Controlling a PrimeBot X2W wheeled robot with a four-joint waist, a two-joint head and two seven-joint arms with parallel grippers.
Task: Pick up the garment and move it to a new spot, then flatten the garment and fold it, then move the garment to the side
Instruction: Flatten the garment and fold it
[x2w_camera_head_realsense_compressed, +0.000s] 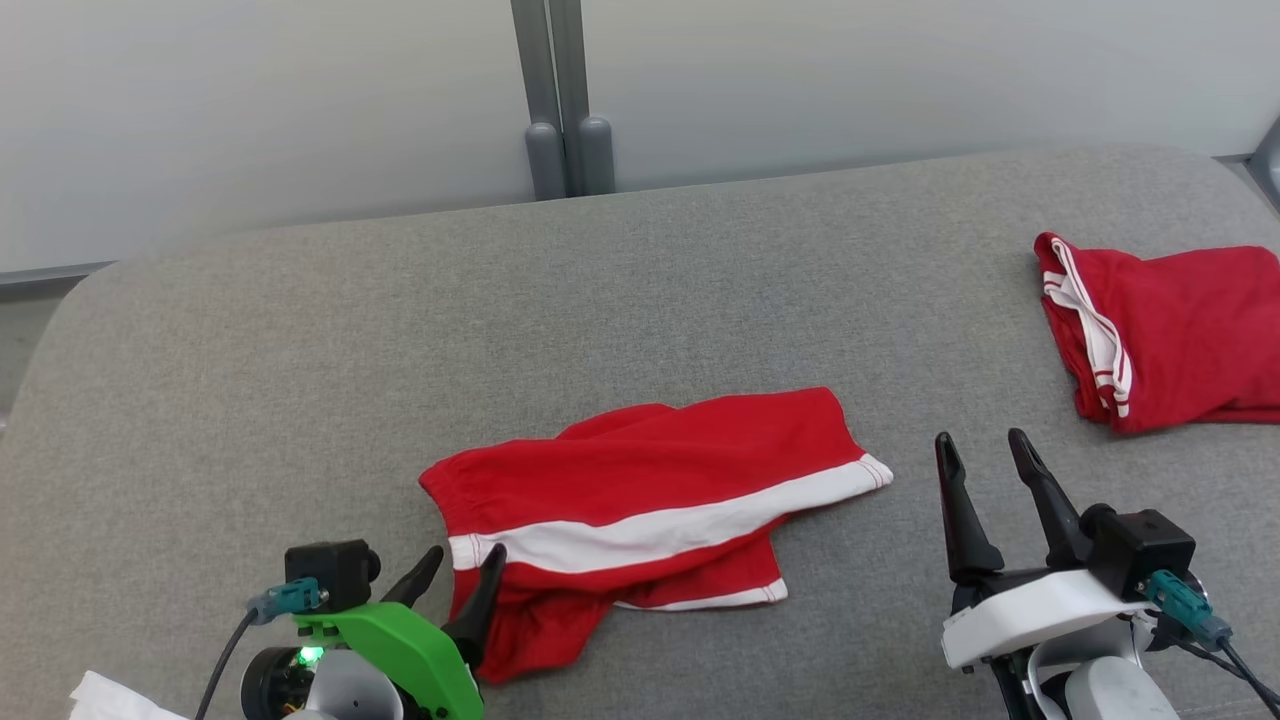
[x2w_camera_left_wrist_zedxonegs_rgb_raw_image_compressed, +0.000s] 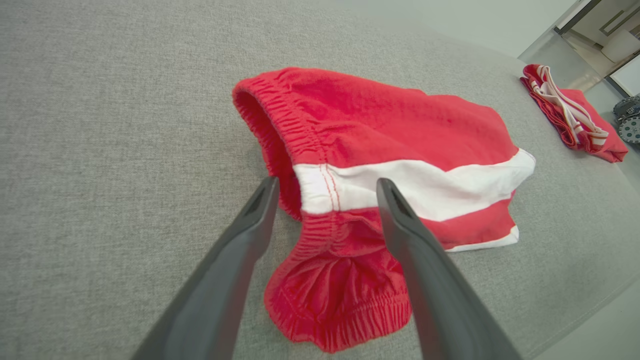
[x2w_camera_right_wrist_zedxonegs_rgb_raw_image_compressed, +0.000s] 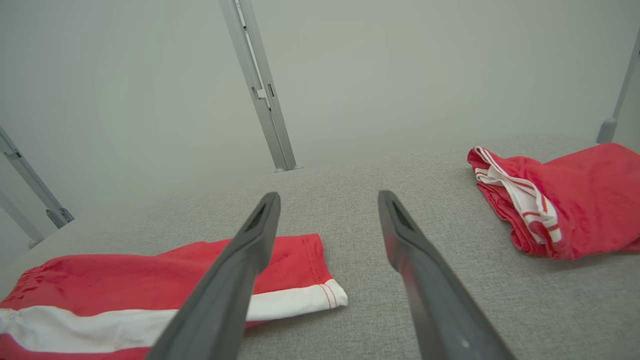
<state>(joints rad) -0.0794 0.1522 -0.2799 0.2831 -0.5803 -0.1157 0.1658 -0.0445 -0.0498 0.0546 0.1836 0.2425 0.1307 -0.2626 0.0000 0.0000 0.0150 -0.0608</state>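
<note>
Shorts (x2w_camera_head_realsense_compressed: 640, 490): lying rumpled at the middle of the grey cushion (x2w_camera_head_realsense_compressed: 300, 350), waistband bunching.
Left gripper (x2w_camera_head_realsense_compressed: 465, 555): hovering at the waistband, spread wide, holding nothing.
Right gripper (x2w_camera_head_realsense_compressed: 980, 438): standing spread near the hem, apart, holding nothing.
Step, probably: flattening before folding.
Next, probably: closing on waistband and hem, pulling smooth.

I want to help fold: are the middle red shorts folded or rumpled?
Rumpled: the red shorts lie loosely doubled, waistband bunched, edges uneven.

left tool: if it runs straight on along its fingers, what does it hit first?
Most likely the red shorts: the open left tool points at their waistband end, nothing between. How high it sits above the cloth is unclear.
</note>
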